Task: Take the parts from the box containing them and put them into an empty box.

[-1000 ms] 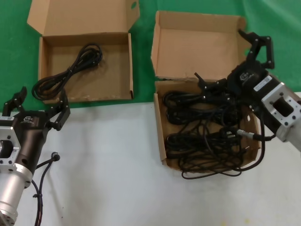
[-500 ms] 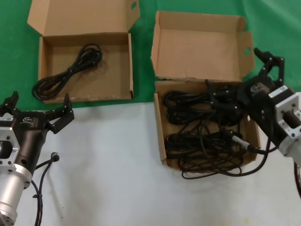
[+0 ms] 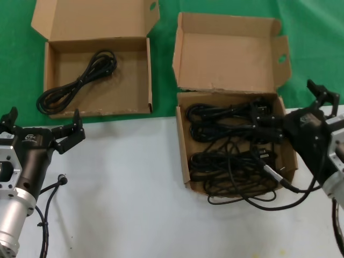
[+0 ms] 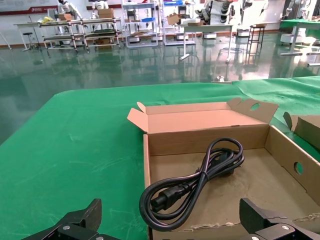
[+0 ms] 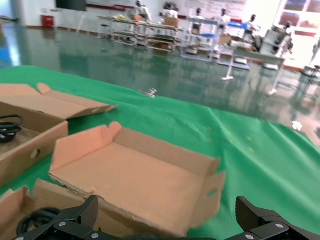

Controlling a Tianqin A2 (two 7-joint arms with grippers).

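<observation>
From the head camera, the right gripper (image 3: pixel 298 110) hangs spread and empty at the source box (image 3: pixel 185 156), whose tangled power cords (image 3: pixel 231 150) await picking. The left gripper (image 3: pixel 40 126), wide apart, idles. The left wrist camera shows one cord (image 4: pixel 192 185) draped over the receiving box (image 4: pixel 280 150).

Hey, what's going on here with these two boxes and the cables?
A two-armed robot is moving black power cords between two cardboard boxes. The box on its right holds a tangled pile of cords; the box on its left holds one coiled cord, which hangs over the front edge. The right pincer is open at that box's right edge, holding nothing. The left pincer is open and empty over the white table, in front of the left box.
</observation>
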